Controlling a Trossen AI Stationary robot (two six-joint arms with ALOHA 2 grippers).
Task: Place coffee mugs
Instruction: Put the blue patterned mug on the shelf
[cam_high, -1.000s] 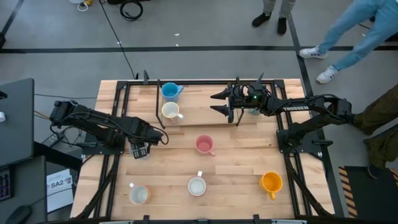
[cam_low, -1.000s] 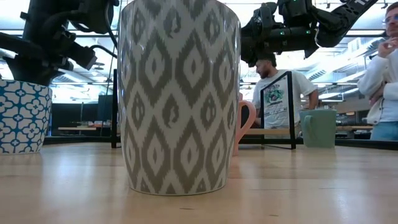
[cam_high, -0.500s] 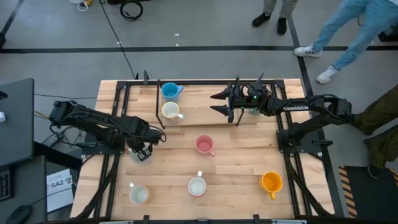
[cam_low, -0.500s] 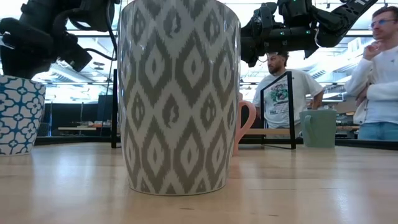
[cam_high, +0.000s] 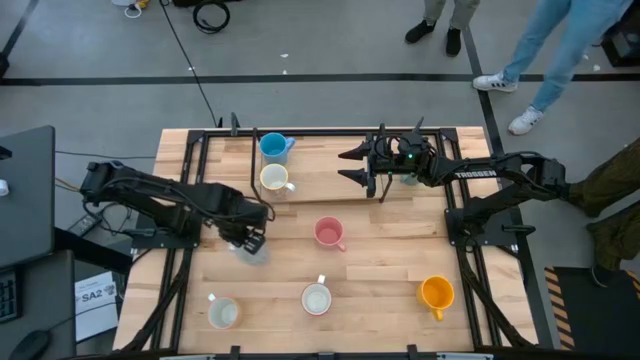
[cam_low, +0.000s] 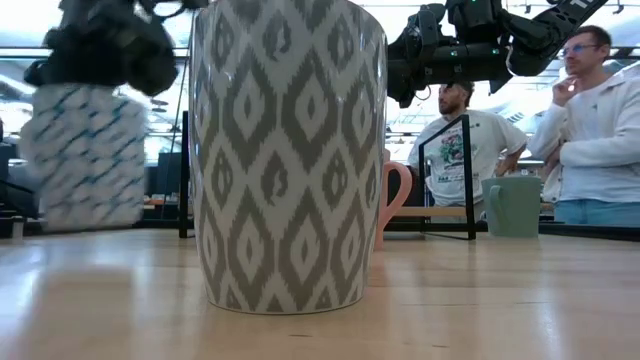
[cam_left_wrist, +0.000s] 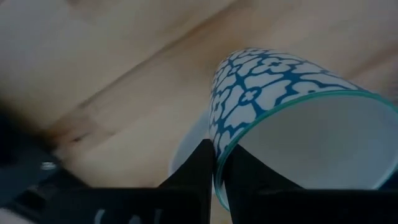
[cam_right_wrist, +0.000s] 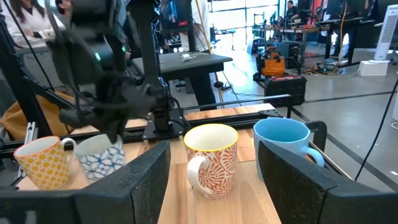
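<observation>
Two tools: our left tool (cam_left_wrist: 214, 165) pinches the blue-patterned mug's (cam_left_wrist: 273, 106) rim to carry it near the counter's (cam_high: 380, 270) left edge; our right tool (cam_high: 352, 166) waits wide near the far edge.

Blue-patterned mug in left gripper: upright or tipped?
Tipped. In the left wrist view the mug leans, rim pinched by the left gripper; it's off the table.

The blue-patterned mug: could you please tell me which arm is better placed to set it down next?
The left: its pincer is shut on the blue-patterned mug's rim. The right pincer hangs open near the table's far edge.
</observation>
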